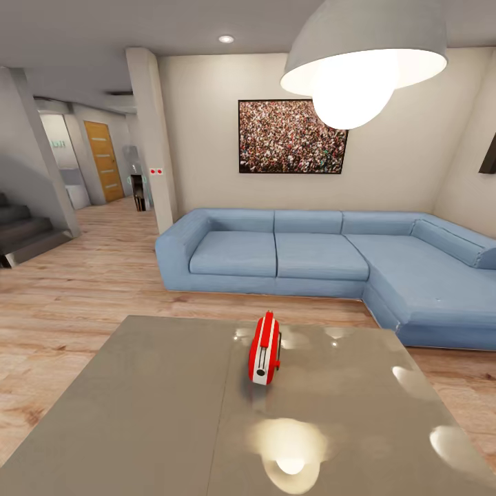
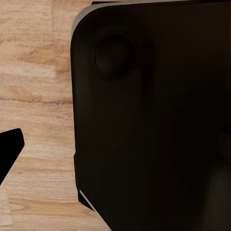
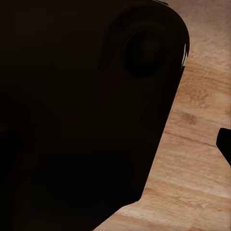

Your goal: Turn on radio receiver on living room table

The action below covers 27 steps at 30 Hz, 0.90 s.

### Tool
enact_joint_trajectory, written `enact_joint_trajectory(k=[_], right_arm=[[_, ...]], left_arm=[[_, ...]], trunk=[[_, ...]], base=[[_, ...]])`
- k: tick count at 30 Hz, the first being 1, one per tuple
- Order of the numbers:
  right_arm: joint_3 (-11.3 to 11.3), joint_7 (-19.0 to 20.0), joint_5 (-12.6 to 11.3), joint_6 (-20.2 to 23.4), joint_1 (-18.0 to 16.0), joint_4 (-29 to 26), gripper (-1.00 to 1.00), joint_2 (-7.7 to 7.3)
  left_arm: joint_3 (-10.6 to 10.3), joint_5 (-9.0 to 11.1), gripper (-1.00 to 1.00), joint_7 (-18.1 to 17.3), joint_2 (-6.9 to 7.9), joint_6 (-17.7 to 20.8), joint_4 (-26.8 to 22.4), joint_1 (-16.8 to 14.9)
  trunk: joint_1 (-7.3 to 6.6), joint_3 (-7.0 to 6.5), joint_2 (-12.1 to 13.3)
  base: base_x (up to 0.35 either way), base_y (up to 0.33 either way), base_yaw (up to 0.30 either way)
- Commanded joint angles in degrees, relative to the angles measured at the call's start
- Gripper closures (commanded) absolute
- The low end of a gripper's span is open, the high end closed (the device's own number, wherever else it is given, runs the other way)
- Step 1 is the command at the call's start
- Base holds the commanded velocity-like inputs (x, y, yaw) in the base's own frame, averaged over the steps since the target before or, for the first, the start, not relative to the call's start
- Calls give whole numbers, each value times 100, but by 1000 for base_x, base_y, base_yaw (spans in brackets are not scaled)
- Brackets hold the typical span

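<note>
One radio receiver [image 1: 264, 348] stands on the table [image 1: 151, 413], blue sofa [image 1: 310, 255] behind; tool states untellable.

Beige walls [image 1: 406, 172] carry a framed crowd picture [image 1: 292, 136] above a blue L-shaped sofa [image 1: 324, 258]. Light wood plank floor [image 1: 76, 289] runs back to a staircase [image 1: 24, 231] and an orange door [image 1: 103, 160]. A white dome pendant lamp [image 1: 364, 52] glows overhead.
</note>
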<state>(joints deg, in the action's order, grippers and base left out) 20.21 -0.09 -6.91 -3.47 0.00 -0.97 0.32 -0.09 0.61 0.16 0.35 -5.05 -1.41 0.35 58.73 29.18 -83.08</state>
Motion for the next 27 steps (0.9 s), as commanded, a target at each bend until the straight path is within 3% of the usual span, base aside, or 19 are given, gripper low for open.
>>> enact_joint_trajectory(k=[1, 27], right_arm=[[0, 0, 1, 1, 0, 0, -100, 1], [-18, -3, -3, 22, 0, 0, -100, 11]], left_arm=[[0, 0, -100, 0, 0, 1, 0, 0], [-6, -1, -100, 0, 0, 0, 0, 0]], trunk=[[0, 0, 0], [0, 0, 0]], base=[[0, 0, 0], [10, 0, 0]])
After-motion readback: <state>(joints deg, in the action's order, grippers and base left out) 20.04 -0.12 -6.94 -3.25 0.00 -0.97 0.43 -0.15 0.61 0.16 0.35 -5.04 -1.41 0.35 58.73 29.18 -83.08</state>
